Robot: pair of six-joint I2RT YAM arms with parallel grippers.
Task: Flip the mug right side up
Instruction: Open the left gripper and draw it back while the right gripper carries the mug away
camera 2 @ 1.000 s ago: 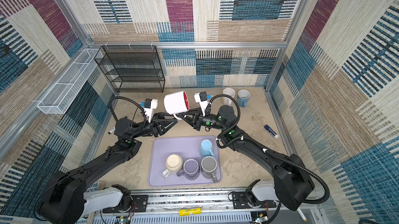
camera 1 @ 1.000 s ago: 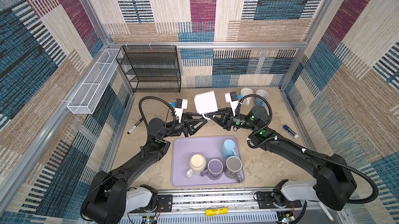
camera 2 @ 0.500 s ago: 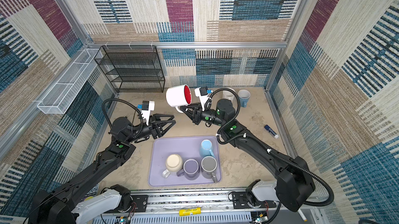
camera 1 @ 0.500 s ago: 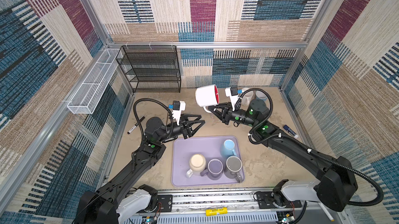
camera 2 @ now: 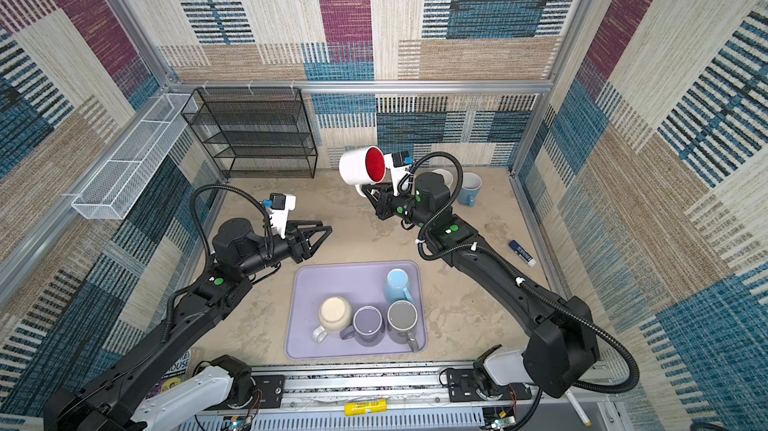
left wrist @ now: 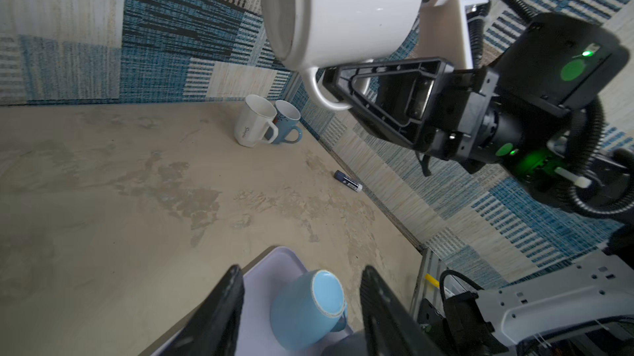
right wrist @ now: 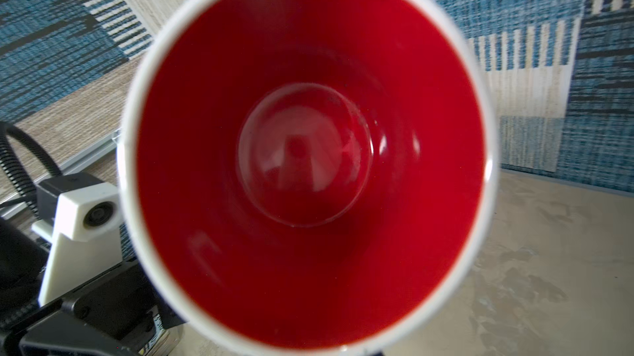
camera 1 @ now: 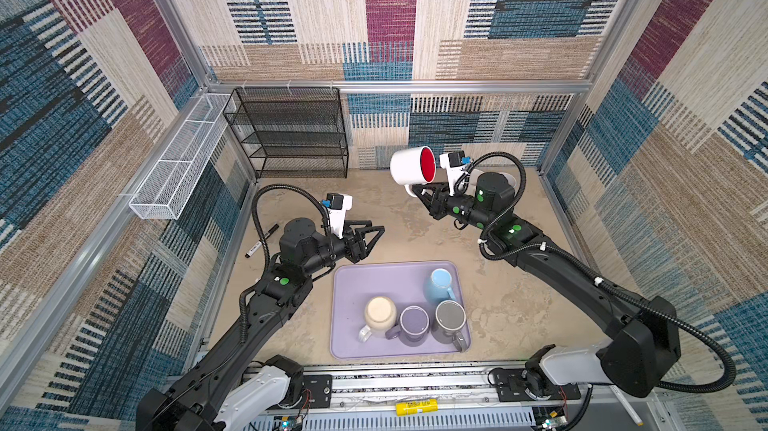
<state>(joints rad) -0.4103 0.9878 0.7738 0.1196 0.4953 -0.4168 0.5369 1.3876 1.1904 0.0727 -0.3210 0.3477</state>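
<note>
While mug (camera 1: pixel 409 167) hangs aloft, patchwork walls (camera 1: pixel 519 55) enclose stained beige tabletop (camera 1: pixel 395 221); tray (camera 1: pixel 374 283) aboard.

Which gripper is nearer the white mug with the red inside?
Right. The right gripper holds the white mug by its handle; the left gripper hangs open near the tray.

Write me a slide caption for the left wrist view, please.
Right hand holds the white mug by its handle, tipped sideways above the table.
</note>
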